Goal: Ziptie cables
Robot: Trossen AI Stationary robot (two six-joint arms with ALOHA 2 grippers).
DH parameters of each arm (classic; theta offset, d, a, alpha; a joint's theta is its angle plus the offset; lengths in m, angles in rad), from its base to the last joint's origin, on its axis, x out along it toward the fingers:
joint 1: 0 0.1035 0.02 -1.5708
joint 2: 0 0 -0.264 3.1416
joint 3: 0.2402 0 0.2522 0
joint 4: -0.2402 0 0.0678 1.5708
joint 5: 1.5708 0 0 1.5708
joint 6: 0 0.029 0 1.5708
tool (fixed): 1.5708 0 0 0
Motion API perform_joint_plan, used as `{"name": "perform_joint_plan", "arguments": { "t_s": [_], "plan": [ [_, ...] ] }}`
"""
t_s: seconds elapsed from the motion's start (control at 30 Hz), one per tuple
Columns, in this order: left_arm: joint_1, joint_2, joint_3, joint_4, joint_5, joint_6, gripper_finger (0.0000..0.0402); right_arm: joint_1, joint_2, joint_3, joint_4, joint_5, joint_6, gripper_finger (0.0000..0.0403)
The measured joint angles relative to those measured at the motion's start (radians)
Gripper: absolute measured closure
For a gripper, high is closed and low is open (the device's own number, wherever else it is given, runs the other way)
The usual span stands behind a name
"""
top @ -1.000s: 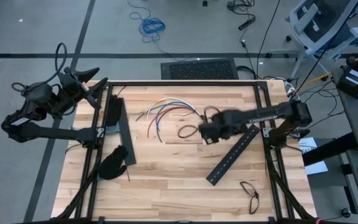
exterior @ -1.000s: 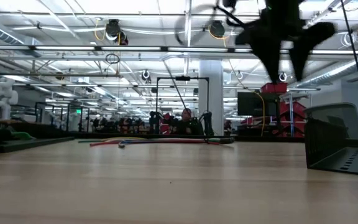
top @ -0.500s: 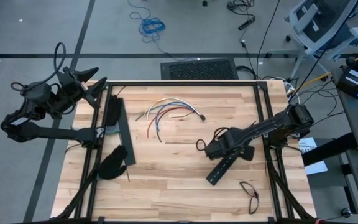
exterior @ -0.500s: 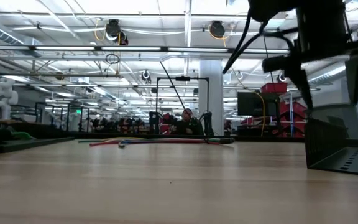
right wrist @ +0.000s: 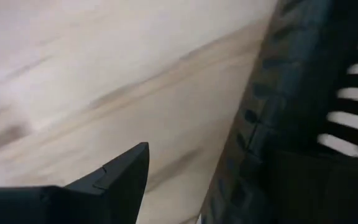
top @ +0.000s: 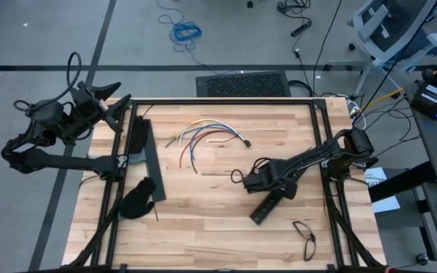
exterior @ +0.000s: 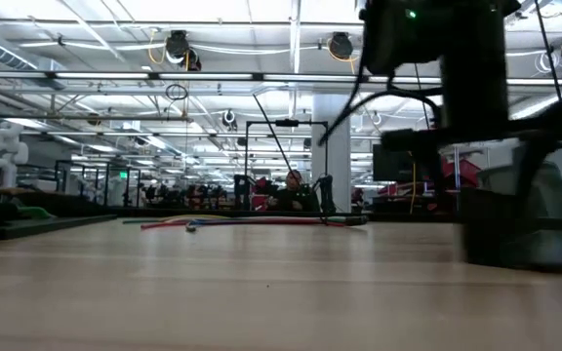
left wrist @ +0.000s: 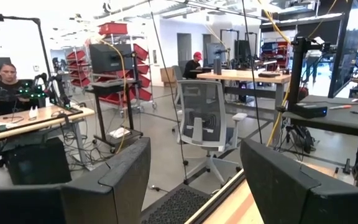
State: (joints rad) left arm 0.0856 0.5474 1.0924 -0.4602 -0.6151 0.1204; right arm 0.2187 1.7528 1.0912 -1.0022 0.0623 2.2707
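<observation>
**A:** From above, where do the cables lie from you?

**B:** The cables fan out on the far half of the counter, their long axis running mostly across it, the ends curling toward the near side. My right claw sits low near the middle, right beside the upper end of a black slotted bar. So the wires lie away from that claw, toward the far edge and a little to my left, apart from it. My left claw hangs off the far-left corner, outside the frame. The right one looks the nearer of the two.

**A:** And the zipties?

**B:** I can't pick them out for certain in any view.

**A:** At counter height?

**B:** The wires show as a thin red and blue line far back. My right arm is a dark mass close to the lens.

**A:** Left wrist camera?

**B:** My left fingers stand spread, nothing between them, facing the room and an office chair.

**A:** Right wrist?

**B:** One finger over bare wood, the slotted bar close alongside. Spread or shut, I cannot tell here. I'd judge the coming move turns on swinging back toward the wires.
</observation>
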Motion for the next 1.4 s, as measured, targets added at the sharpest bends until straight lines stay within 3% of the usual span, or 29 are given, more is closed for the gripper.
{"name": "perform_joint_plan", "arguments": {
  "t_s": [0.33, 0.53, 0.67, 0.83, 0.93, 1.0, 1.1, 1.23, 1.4],
  "plan": [
    [0.0, 0.0, 0.015, 0.0, 0.0, 0.051, 0.0155, -0.077, 0.013, 0.001, 0.295, 0.179, -0.005, 0.0138],
    [0.0, 0.0, 0.016, 0.001, 0.0, 0.052, 0.0155, -0.121, 0.014, 0.001, 0.546, 0.31, -0.023, 0.0138],
    [0.0, 0.0, 0.016, 0.002, 0.0, 0.053, 0.0155, -0.142, 0.014, 0.001, 0.729, 0.337, -0.089, 0.0138],
    [0.0, 0.0, 0.016, 0.002, -0.012, 0.053, 0.0155, -0.14, 0.001, 0.003, 1.041, 0.336, -0.298, 0.0138],
    [0.0, 0.0, 0.016, 0.002, -0.022, 0.053, 0.0155, -0.169, -0.049, 0.03, 1.079, 0.294, -0.613, 0.0138],
    [0.0, 0.0, 0.016, 0.002, -0.023, 0.053, 0.0155, -0.216, -0.103, 0.081, 0.946, 0.18, -0.856, 0.0138],
    [0.0, 0.0, 0.016, -0.001, -0.024, 0.051, 0.0155, -0.283, -0.143, 0.253, 0.452, 0.05, -1.195, 0.0138],
    [0.0, 0.0, 0.016, -0.001, -0.024, 0.044, 0.0155, -0.33, -0.127, 0.516, -0.178, 0.147, -1.642, 0.0138],
    [0.0, 0.0, 0.016, -0.001, -0.025, 0.043, 0.0155, -0.353, -0.092, 0.643, -0.472, 0.16, -2.086, 0.0138]
  ]
}}
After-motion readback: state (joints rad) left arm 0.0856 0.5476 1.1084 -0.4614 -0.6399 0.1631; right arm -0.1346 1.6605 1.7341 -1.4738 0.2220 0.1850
